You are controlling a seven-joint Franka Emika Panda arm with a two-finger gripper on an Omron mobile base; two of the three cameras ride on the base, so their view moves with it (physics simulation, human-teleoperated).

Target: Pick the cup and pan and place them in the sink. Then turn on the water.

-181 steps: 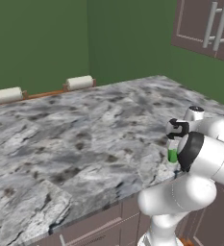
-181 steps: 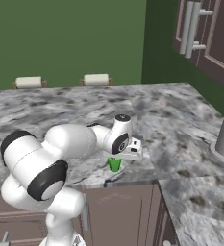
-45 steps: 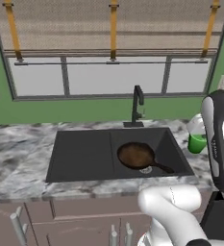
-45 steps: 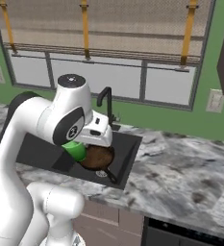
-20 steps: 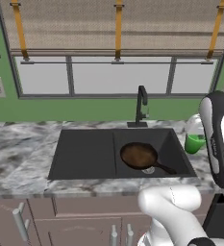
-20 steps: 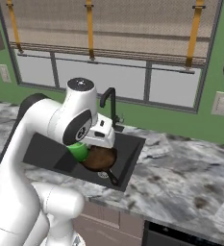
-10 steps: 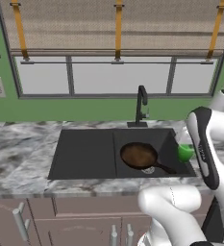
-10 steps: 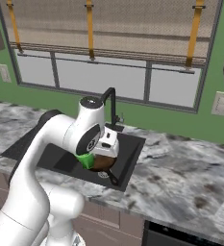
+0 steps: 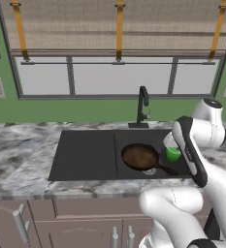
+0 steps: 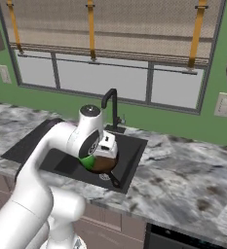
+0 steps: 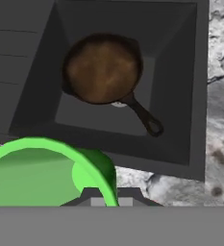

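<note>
Green plain cup [image 9: 173,154] is pinched on its rim between the pressed-together fingers of the two-finger gripper [image 11: 108,194], held just above the right edge of the wide black single-basin sink [image 9: 85,160]. Round dark brown skillet [image 9: 139,157] already lies in the basin, handle pointing toward the counter edge. Step in hand: second placement, the cup.

Next move, as I read it: shift the cup inward over the basin, lower, release, then reach for the tall slim black faucet [image 9: 142,104] behind the sink; no water running yet.

In the way: the skillet takes up much of the basin floor, so clear space for the cup is limited; flat drainboard on the left is bare. Grey marbled counter [image 10: 193,185] surrounds the sink.
</note>
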